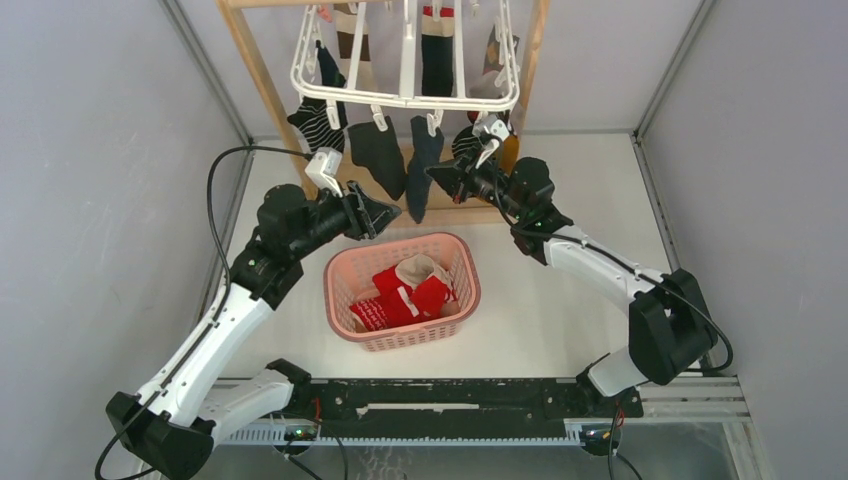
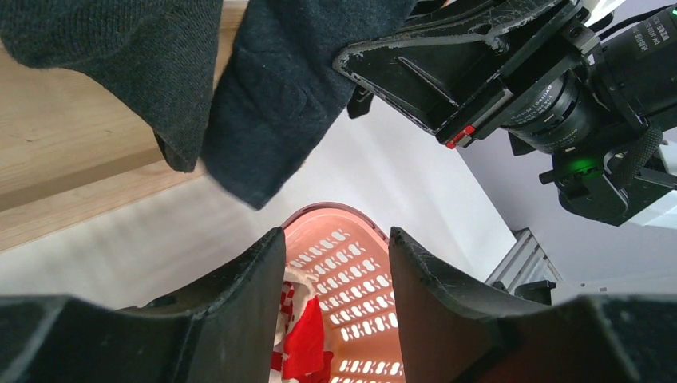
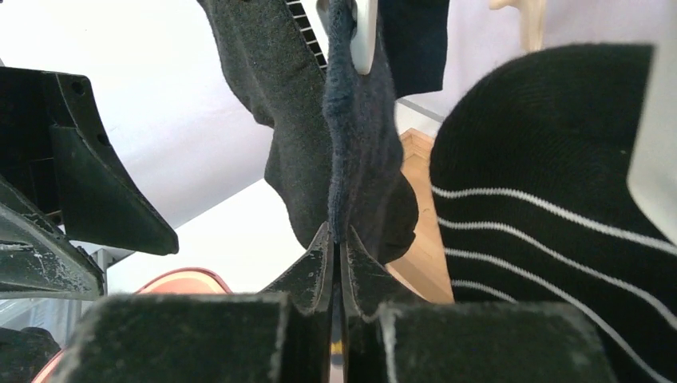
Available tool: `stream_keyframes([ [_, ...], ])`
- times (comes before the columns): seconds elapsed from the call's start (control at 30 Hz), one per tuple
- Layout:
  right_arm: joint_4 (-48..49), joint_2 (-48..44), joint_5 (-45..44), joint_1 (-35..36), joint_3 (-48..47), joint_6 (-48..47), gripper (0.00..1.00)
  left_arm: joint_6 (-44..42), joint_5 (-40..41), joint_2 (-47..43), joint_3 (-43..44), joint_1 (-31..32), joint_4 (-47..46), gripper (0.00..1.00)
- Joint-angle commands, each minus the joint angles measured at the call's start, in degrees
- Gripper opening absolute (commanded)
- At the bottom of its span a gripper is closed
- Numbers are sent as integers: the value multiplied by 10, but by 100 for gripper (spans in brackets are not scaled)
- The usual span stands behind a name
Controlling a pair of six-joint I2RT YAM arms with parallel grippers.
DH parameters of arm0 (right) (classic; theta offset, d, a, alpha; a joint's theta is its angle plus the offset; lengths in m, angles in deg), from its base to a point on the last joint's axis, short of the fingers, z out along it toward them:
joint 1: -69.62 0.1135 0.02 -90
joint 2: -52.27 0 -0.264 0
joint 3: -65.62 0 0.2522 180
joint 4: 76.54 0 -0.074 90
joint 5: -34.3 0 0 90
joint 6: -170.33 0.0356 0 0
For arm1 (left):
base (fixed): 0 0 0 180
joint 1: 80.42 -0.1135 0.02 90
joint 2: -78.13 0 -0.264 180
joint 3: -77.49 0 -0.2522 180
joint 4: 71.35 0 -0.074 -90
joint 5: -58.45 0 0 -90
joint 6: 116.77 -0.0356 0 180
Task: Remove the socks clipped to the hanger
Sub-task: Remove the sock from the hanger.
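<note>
Bench point(image 1: 560, 300): white, matt, flat.

Reference object: pink basket point(image 1: 400, 340), standing directly on the bench.

- Behind the basket, toward the far edge: wooden stand point(image 1: 262, 88) rests on the bench. Its light-wood base bar point(image 2: 72, 152) runs left to right. It is near the basket's far rim but not touching it. The left wrist view shows a strip of white bench between the two.
- In front of the basket, along the near edge: black rail point(image 1: 450, 395), running left to right and extending past the basket on both sides.
- Whether the basket's underside sits flush cannot be told.
</note>
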Motion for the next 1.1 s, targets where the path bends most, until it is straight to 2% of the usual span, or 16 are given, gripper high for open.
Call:
stream_keyframes([
  [0.0, 16, -31, -12, 6, -5, 0, 0, -2, -18, -1, 13, -3, -32, 55],
  [0.2, 9, -60, -19, 8, -6, 11, 0, 7, -29, 0, 9, -3, -42, 55],
  [0.27, 6, -72, -20, 11, -6, 16, 0, 9, -29, 0, 7, -3, -45, 59],
  [0.4, -1, -90, -21, 19, -8, 24, 0, 13, -32, -3, -2, -2, -57, 78],
  [0.43, -8, -94, -22, 22, -11, 23, 0, 14, -33, -4, -4, -1, -61, 92],
  [0.47, -14, -96, -23, 24, -14, 23, 0, 14, -32, -5, -6, 0, -65, 99],
  [0.8, -57, -111, -46, 54, -42, 17, 0, 1, -32, -3, -17, 35, -101, 100],
  [1.07, -77, -111, -53, 73, -65, 16, 0, -22, 21, 15, -19, 64, -105, 100],
])
